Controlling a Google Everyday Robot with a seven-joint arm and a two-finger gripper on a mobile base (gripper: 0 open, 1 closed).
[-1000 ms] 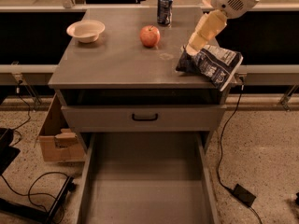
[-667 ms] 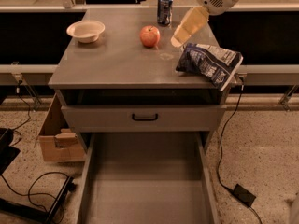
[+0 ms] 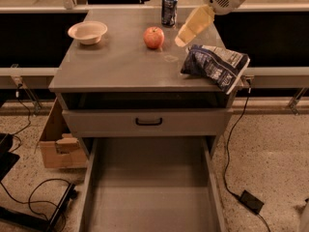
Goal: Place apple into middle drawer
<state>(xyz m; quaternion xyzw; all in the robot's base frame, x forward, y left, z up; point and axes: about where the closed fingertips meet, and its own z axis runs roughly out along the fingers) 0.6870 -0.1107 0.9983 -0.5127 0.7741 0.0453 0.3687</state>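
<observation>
The red apple (image 3: pixel 154 37) with a yellowish blush sits on the grey cabinet top (image 3: pixel 120 64), toward the back middle. My gripper (image 3: pixel 186 34) with yellowish fingers hangs above the top just to the right of the apple, a short gap away and not touching it. It holds nothing. The middle drawer (image 3: pixel 150 190) is pulled out below as a long shallow grey tray, with nothing in it. Above it is a grey drawer front with a small black handle (image 3: pixel 148 122).
A cream bowl (image 3: pixel 87 32) stands at the back left of the top. A dark can (image 3: pixel 169 9) stands behind the apple. A blue chip bag (image 3: pixel 216 65) lies at the right edge. A cardboard box (image 3: pixel 58 141) and cables are on the floor.
My gripper has moved left along the cabinet top, from above the chip bag to right beside the apple. The apple and the other things have not moved.
</observation>
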